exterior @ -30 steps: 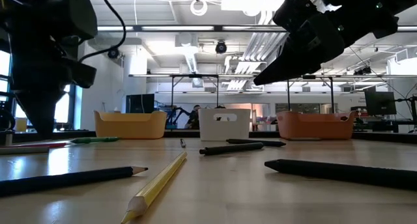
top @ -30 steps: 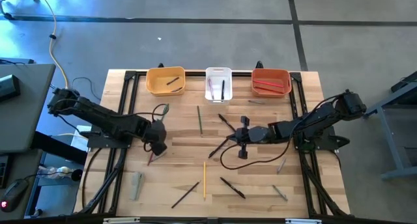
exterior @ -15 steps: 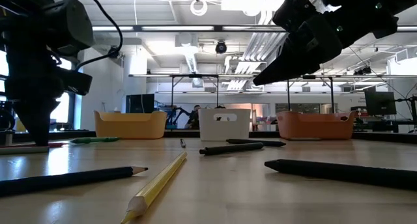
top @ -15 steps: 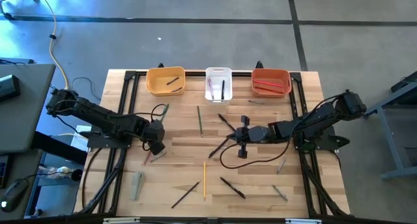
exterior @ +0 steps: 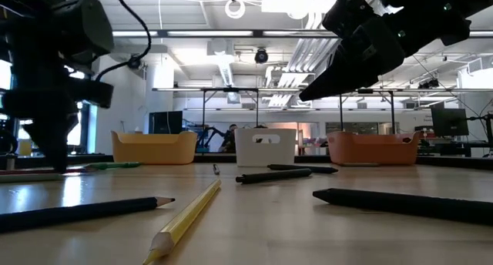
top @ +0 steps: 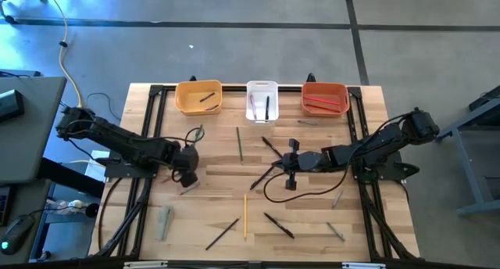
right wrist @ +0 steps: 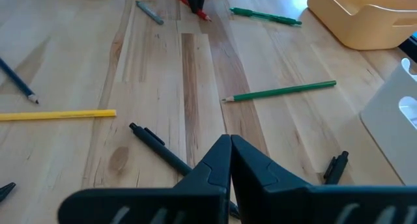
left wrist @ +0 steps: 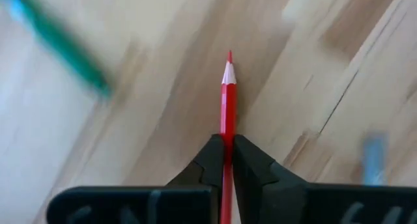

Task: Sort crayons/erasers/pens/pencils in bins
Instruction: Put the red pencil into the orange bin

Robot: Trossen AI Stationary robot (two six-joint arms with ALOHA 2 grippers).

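A wooden table carries scattered pens, pencils and three bins.

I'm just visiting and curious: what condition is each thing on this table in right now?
left gripper: shut on the red pencil
right gripper: shut, empty, above the table
yellow bin: holds two dark sticks
white bin: holds a black pen
red bin: holds red pencils
yellow pencil: lying loose

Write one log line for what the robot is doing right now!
left claw: shut on red pencil, low at table | right claw: shut, empty, mid-table | red bin: holds red pencils
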